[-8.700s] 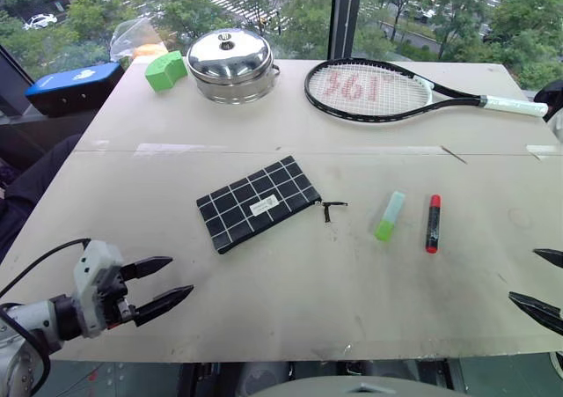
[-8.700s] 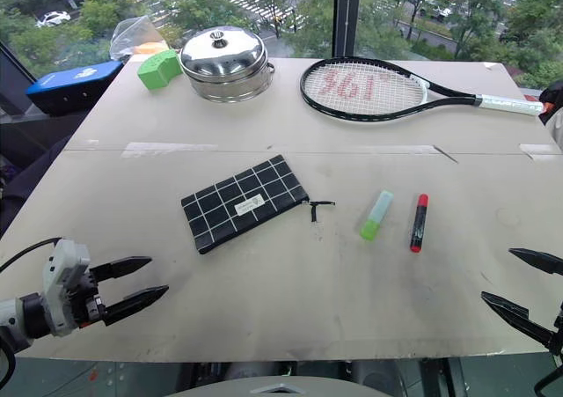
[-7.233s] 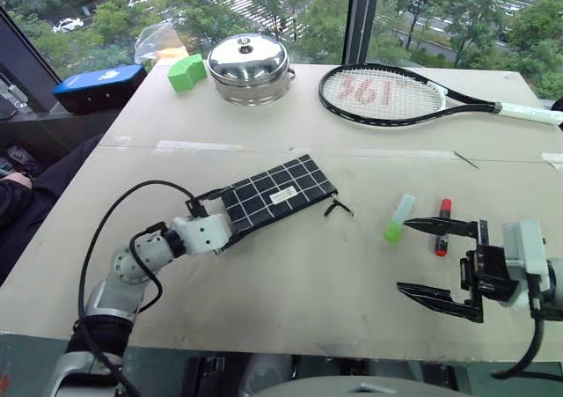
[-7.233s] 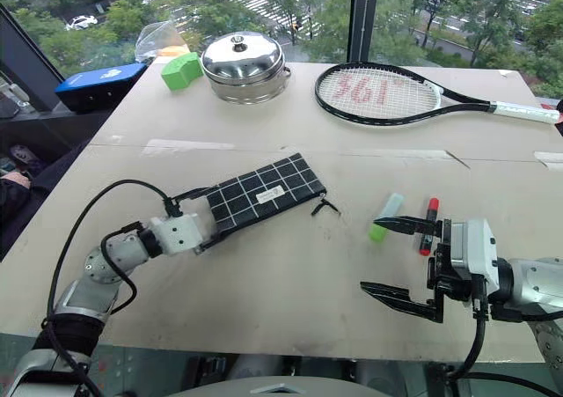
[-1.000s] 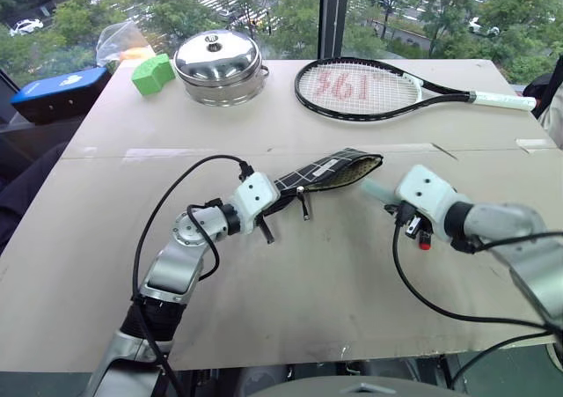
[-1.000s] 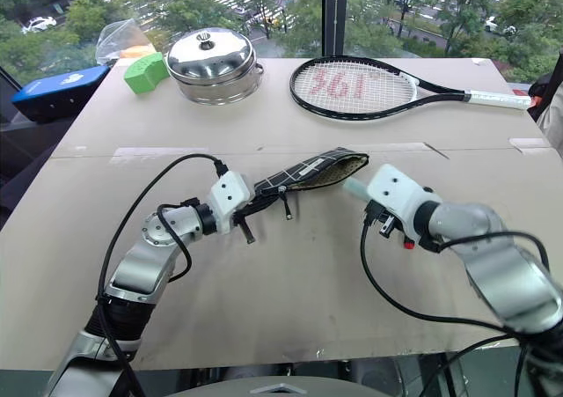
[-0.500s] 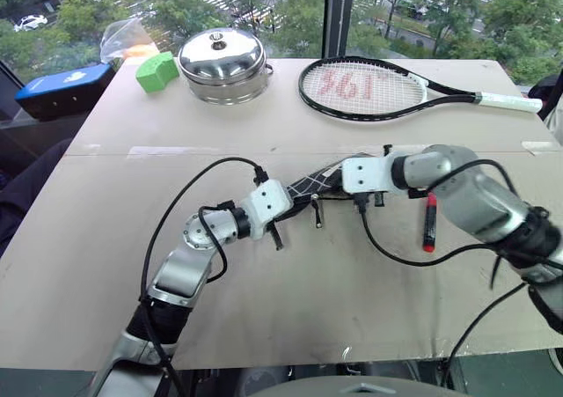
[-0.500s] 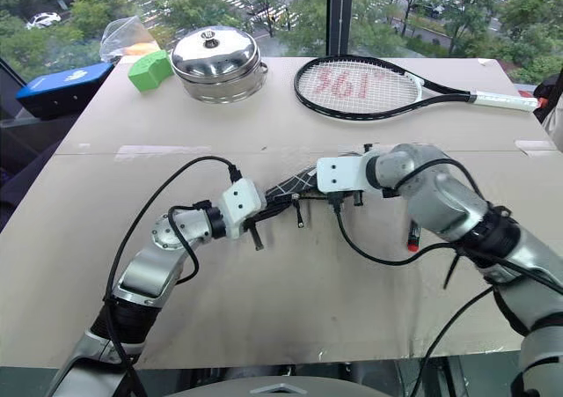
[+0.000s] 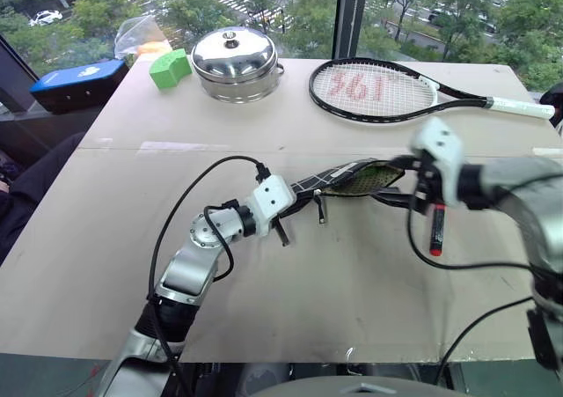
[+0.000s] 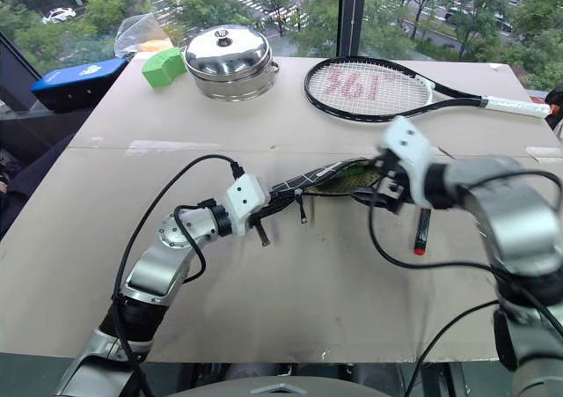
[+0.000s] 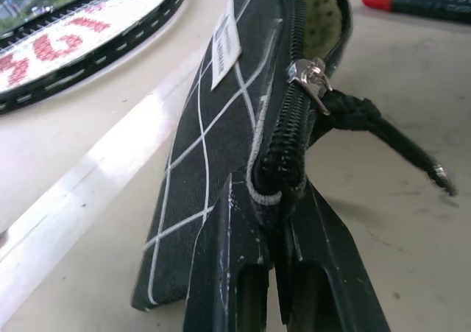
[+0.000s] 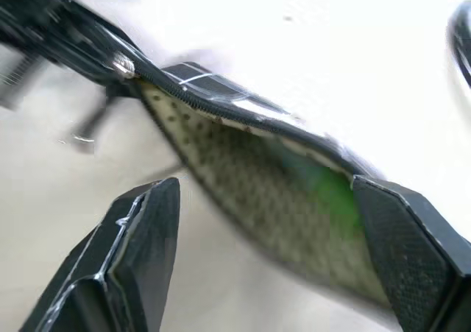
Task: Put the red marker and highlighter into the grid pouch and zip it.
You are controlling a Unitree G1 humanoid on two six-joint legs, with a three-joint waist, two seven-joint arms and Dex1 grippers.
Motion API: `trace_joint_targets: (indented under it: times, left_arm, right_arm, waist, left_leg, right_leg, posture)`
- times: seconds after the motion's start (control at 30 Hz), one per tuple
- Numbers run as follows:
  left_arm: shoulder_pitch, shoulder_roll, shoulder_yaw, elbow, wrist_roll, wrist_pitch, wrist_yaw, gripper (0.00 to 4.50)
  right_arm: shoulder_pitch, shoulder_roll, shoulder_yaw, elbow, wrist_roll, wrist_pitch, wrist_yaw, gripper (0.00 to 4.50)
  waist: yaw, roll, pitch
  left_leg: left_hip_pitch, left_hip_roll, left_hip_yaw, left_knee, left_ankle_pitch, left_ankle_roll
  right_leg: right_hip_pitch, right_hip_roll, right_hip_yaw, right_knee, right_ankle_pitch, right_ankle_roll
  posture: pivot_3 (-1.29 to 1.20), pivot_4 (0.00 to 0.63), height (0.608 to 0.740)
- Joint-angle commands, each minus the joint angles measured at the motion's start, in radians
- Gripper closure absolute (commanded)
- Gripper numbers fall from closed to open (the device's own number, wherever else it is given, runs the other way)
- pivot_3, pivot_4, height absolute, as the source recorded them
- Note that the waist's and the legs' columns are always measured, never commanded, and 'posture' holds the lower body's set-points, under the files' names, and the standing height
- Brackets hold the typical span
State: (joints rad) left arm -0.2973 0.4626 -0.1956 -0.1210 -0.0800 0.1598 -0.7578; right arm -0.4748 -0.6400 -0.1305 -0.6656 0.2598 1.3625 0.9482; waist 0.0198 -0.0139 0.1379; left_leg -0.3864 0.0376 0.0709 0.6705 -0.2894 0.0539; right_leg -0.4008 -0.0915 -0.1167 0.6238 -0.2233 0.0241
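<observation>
The bench (image 9: 106, 238) carries the same things as before: a tennis racket (image 9: 378, 91) and a steel pot (image 9: 236, 64) at its far side, with a green block (image 9: 169, 69) beside the pot. The grid pouch (image 9: 339, 182) lies mid-bench, raised at one end, its mouth now gaping wide with the dotted lining showing; half a second ago the right arm covered that opening. The highlighter (image 12: 335, 196), carried in the air a second ago, now shows as a green shape inside the pouch. The red marker (image 9: 435, 228) lies on the bench just right of the pouch, where it was.

The left arm reaches across from the left, its left gripper (image 11: 274, 269) pinched tight on the pouch's closed zipper end. The right arm has drawn back from the pouch; its right gripper (image 12: 280, 244) now stands wide apart at the open mouth, holding nothing.
</observation>
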Motion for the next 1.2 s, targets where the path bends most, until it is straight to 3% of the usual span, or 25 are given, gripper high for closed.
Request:
trace_joint_targets:
  times: [0.03, 0.23, 0.33, 0.47, 0.57, 0.6, 0.73, 0.83, 0.93, 1.07, 1.2]
  left_arm:
    - [-0.028, -0.001, 0.020, 0.023, -0.010, -0.030, -0.005, 4.50]
    - [-0.054, -0.004, 0.002, 0.074, 0.000, -0.067, -0.025, 4.50]
    - [-0.066, -0.007, -0.006, 0.086, 0.004, -0.080, -0.032, 4.50]
    - [-0.067, -0.007, -0.004, 0.086, 0.005, -0.085, -0.034, 4.50]
    - [-0.054, -0.004, 0.005, 0.073, 0.000, -0.079, -0.029, 4.50]
    - [-0.048, -0.005, 0.006, 0.066, -0.001, -0.076, -0.026, 4.50]
    - [-0.038, -0.009, 0.005, 0.053, -0.002, -0.068, -0.018, 4.50]
    - [-0.041, -0.009, 0.005, 0.055, -0.002, -0.065, -0.016, 4.50]
    - [-0.052, -0.013, 0.001, 0.064, 0.000, -0.063, -0.017, 4.50]
    - [-0.057, -0.016, -0.008, 0.052, 0.000, -0.068, -0.027, 4.50]
    - [-0.044, 0.000, -0.024, 0.025, 0.012, -0.082, -0.044, 4.50]
  right_arm:
    - [0.145, 0.106, -0.140, -0.213, -0.073, 0.248, -0.201, 0.74]
    - [0.300, 0.335, -0.091, -0.151, -0.278, 0.214, -0.611, 0.74]
    - [0.339, 0.434, -0.054, -0.075, -0.309, 0.158, -0.710, 0.74]
    - [0.357, 0.507, -0.067, -0.055, -0.301, 0.126, -0.748, 2.61]
    - [0.361, 0.423, -0.070, -0.091, -0.286, 0.066, -0.716, 4.02]
    - [0.371, 0.370, -0.061, -0.107, -0.276, 0.024, -0.687, 4.25]
    - [0.455, -0.021, 0.004, -0.182, -0.194, -0.187, -0.418, 4.27]
    - [0.424, -0.214, 0.006, -0.169, -0.129, -0.312, -0.262, 4.27]
    - [0.336, -0.384, 0.102, -0.102, -0.150, -0.502, -0.131, 4.27]
    - [0.170, -0.441, 0.300, 0.027, -0.239, -0.690, -0.063, 4.27]
    - [-0.063, -0.330, 0.516, 0.171, -0.385, -0.771, -0.050, 4.27]
  waist:
    - [-0.003, 0.000, -0.001]
    - [-0.006, 0.002, -0.002]
    - [-0.006, 0.002, -0.002]
    - [-0.009, -0.003, -0.005]
    - [-0.006, -0.002, -0.004]
    - [-0.003, -0.001, -0.003]
    - [-0.006, 0.003, -0.001]
    - [-0.010, -0.002, -0.003]
    - [-0.014, 0.001, 0.001]
    - [-0.007, -0.002, 0.001]
    - [-0.008, -0.002, 0.002]
  left_leg:
    - [0.000, 0.000, -0.001, 0.000, 0.000, 0.000]
    - [0.002, 0.000, 0.002, 0.000, 0.001, -0.001]
    - [0.002, 0.000, 0.002, 0.000, 0.003, -0.004]
    - [0.002, 0.000, 0.003, -0.001, 0.003, -0.006]
    - [0.003, 0.000, 0.004, 0.000, 0.003, -0.005]
    - [0.003, 0.000, 0.004, 0.000, 0.003, -0.005]
    - [0.002, -0.002, 0.004, 0.000, 0.001, -0.001]
    - [0.003, 0.000, 0.004, -0.002, 0.001, -0.001]
    - [0.005, 0.001, 0.002, -0.002, 0.000, 0.000]
    - [0.005, 0.001, 0.001, -0.002, 0.000, 0.000]
    - [0.004, 0.000, 0.004, -0.001, 0.000, -0.001]
  right_leg:
    - [0.000, 0.000, 0.001, 0.000, 0.000, 0.000]
    - [-0.002, 0.004, 0.003, 0.003, 0.000, 0.000]
    - [-0.002, 0.008, 0.003, 0.003, 0.000, 0.000]
    - [-0.001, 0.010, 0.005, 0.002, 0.000, 0.000]
    - [-0.001, 0.010, 0.007, 0.002, -0.001, 0.001]
    - [-0.001, 0.010, 0.007, 0.002, -0.001, 0.001]
    - [-0.001, 0.008, 0.007, 0.001, -0.001, 0.001]
    - [-0.001, 0.011, 0.008, 0.000, -0.001, 0.001]
    - [-0.002, 0.015, 0.012, 0.001, -0.003, 0.005]
    - [-0.001, 0.014, 0.011, 0.001, -0.003, 0.005]
    - [-0.003, 0.013, 0.014, 0.001, -0.001, 0.001]
  posture:
    - [0.00, 0.150, 0.740]
    - [0.00, 0.150, 0.740]
    - [0.00, 0.150, 0.740]
    - [0.00, 0.150, 0.740]
    - [0.00, 0.150, 0.740]
    - [0.00, 0.150, 0.740]
    - [0.00, 0.150, 0.740]
    - [0.00, 0.150, 0.740]
    - [0.00, 0.150, 0.740]
    - [0.00, 0.150, 0.740]
    - [0.00, 0.150, 0.740]
